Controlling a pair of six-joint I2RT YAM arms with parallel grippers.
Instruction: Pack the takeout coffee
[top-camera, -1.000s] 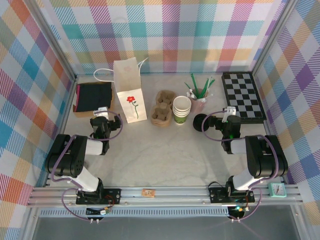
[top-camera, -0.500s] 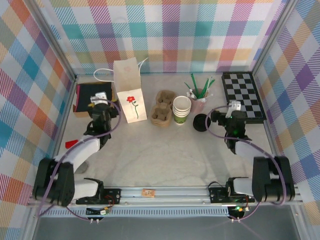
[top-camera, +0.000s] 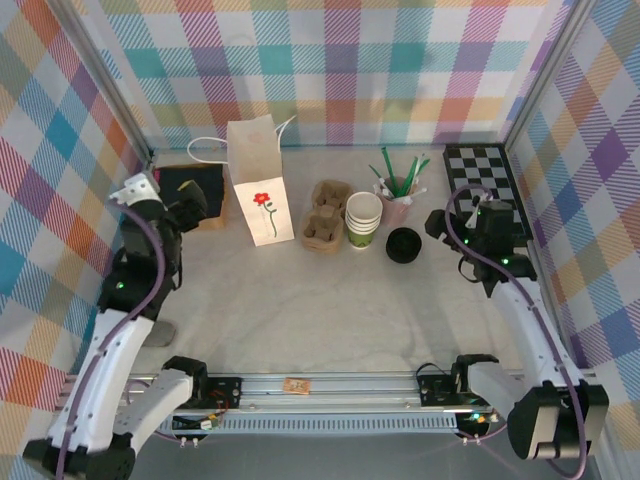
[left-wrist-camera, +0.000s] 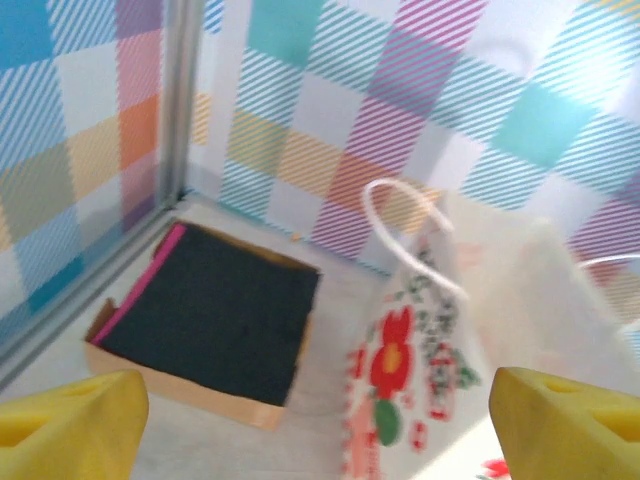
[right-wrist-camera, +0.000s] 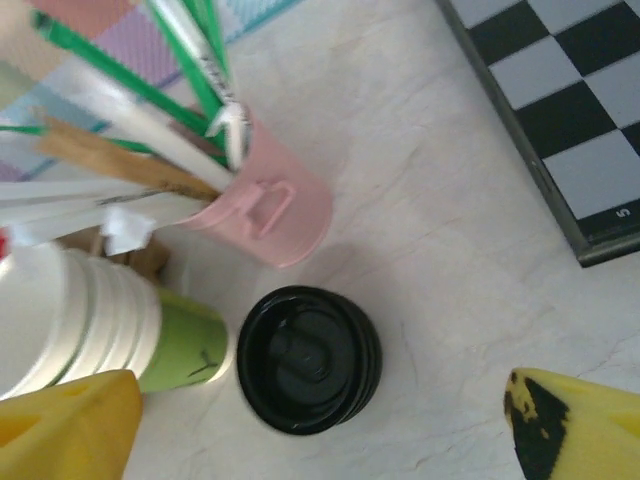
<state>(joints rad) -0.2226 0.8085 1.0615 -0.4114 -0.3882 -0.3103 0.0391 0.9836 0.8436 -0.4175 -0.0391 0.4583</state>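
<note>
**Black lid on the tabletop, both tools spread wide**

From above, the round black plastic lid (top-camera: 404, 244) sits right of the tabletop's centre, just beside the stack of white-and-green paper cups (top-camera: 363, 220). No cup stands under it. The right tool (top-camera: 436, 222) hovers near it, and the left tool (top-camera: 196, 203) is over the far-left corner.

Left wrist: yellow fingertips (left-wrist-camera: 70, 425) wide apart, empty, facing a white flowered paper bag (left-wrist-camera: 420, 340).

Right wrist: fingertips equally wide, empty, with the lid below.

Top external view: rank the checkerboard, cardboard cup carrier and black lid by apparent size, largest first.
1. Checkerboard, clearly largest.
2. Cardboard cup carrier.
3. Black lid, clearly smallest.
</note>
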